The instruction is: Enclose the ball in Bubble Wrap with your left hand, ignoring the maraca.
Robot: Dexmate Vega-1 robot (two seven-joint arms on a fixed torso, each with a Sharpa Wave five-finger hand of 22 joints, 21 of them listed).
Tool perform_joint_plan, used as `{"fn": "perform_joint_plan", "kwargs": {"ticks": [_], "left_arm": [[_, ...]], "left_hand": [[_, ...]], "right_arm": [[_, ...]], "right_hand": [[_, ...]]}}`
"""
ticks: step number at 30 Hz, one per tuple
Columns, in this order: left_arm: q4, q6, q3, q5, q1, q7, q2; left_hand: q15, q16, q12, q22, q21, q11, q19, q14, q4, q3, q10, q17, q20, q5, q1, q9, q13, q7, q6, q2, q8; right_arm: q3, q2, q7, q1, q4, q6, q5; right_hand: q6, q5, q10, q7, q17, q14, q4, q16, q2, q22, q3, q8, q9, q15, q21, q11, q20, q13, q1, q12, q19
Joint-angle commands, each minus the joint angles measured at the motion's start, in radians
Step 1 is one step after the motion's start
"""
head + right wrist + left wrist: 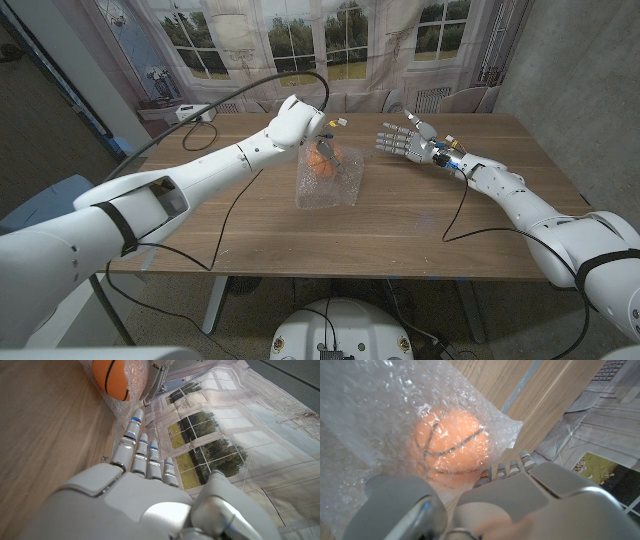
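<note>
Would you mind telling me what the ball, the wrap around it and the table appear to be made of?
The ball looks like matte orange rubber or foam, with black basketball seams; which one is unclear. The wrap is clear glossy plastic film, its surface dotted with small air bubbles that catch the light. The table looks like light wood or wood veneer with a smooth satin finish, judging by its straight visible grain.

wooden table [400,230] | window-print backdrop [300,40] | grey wall [570,60]
</note>
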Motion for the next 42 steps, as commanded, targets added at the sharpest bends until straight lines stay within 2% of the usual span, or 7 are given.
{"fn": "perform_joint_plan", "kwargs": {"ticks": [1,17,23,27,30,34,42], "left_arm": [[-0.035,0.001,-0.104,-0.123,0.025,0.012,0.013],[-0.109,0.041,-0.229,-0.169,0.076,0.084,0.038],[-0.163,0.021,-0.357,-0.255,0.189,0.274,0.045],[-0.179,-0.042,-0.481,-0.362,0.289,0.426,0.019],[-0.185,-0.095,-0.588,-0.445,0.384,0.56,-0.03],[-0.177,-0.139,-0.691,-0.533,0.458,0.627,-0.106],[-0.119,-0.222,-0.825,-0.661,0.522,0.603,-0.22]], "left_hand": [[0.006,0.003,0.008,0.005,-0.014,0.017,-0.308,-0.241,0.004,-0.022,-0.148,0.002,0.008,0.015,-0.013,0.0,-0.002,0.09,0.004,0.005,0.008],[0.005,0.016,0.043,0.02,-0.105,0.026,-0.293,-0.247,0.043,-0.045,-0.164,-0.002,0.008,0.109,-0.03,-0.001,-0.047,0.09,0.006,0.039,0.009],[0.005,0.021,0.046,0.02,-0.093,0.022,-0.231,-0.223,0.064,-0.037,-0.163,-0.002,0.007,0.114,-0.034,-0.003,-0.048,-0.062,-0.162,0.078,-0.013],[0.006,0.027,0.045,0.02,-0.087,0.003,-0.204,-0.201,0.074,-0.031,-0.168,-0.002,0.007,0.112,-0.034,-0.005,-0.05,-0.114,-0.203,0.103,-0.012],[0.005,0.028,0.043,0.02,-0.084,-0.025,-0.189,-0.187,0.086,-0.025,-0.172,-0.003,0.007,0.106,-0.038,-0.008,-0.052,-0.148,-0.229,0.13,-0.011],[0.002,0.04,0.049,0.02,-0.077,-0.052,-0.162,-0.14,0.104,-0.018,-0.153,-0.004,0.006,0.092,-0.05,-0.011,-0.058,-0.176,-0.21,0.171,0.002],[0.001,0.053,0.069,0.019,-0.068,-0.061,-0.12,-0.061,0.119,-0.01,-0.08,-0.011,0.006,0.053,-0.056,-0.016,-0.07,-0.21,-0.182,0.221,0.006]], "right_arm": [[-0.004,0.008,0.004,0.009,0.017,0.009,-0.001],[-0.007,0.016,0.014,0.02,0.041,0.024,-0.01],[-0.011,0.023,0.018,0.032,0.057,0.044,-0.02],[-0.019,0.035,0.035,0.056,0.098,0.073,-0.037],[-0.027,0.046,0.051,0.078,0.139,0.113,-0.055],[-0.025,0.062,0.058,0.092,0.177,0.173,-0.071],[0.025,0.127,0.075,0.112,0.275,0.382,-0.066]], "right_hand": [[0.005,0.006,0.004,-0.005,0.005,0.009,0.006,0.007,0.003,0.004,0.005,0.001,0.002,-0.003,0.008,0.003,0.001,0.002,-0.005,0.006,0.007],[0.006,0.007,0.005,-0.006,0.005,0.008,0.009,0.005,0.001,0.004,0.003,0.002,0.002,-0.003,0.007,0.004,0.003,0.002,-0.01,0.006,0.004],[0.006,0.007,0.005,-0.006,0.005,0.004,0.01,0.003,-0.001,0.004,0.002,0.002,0.002,-0.004,0.004,0.004,0.003,0.002,-0.011,0.006,-0.002],[0.006,0.008,0.0,-0.007,0.005,-0.01,0.01,-0.003,-0.003,0.004,0.002,0.002,0.002,-0.001,-0.003,0.0,0.005,0.002,-0.012,0.004,-0.02],[0.007,0.008,-0.006,-0.009,0.004,-0.035,0.009,-0.011,-0.005,0.003,0.002,0.003,0.002,-0.002,-0.019,-0.006,0.017,0.002,-0.011,0.002,-0.067],[0.017,0.009,-0.032,-0.013,0.002,-0.109,0.003,-0.021,-0.013,0.002,0.002,0.005,0.001,-0.006,-0.04,-0.024,0.052,0.002,-0.007,0.0,-0.213],[0.059,0.011,-0.058,-0.023,-0.002,-0.2,-0.014,-0.028,-0.025,-0.002,0.004,0.014,0.001,-0.052,-0.042,-0.056,0.016,0.001,0.009,-0.001,-0.367]]}}
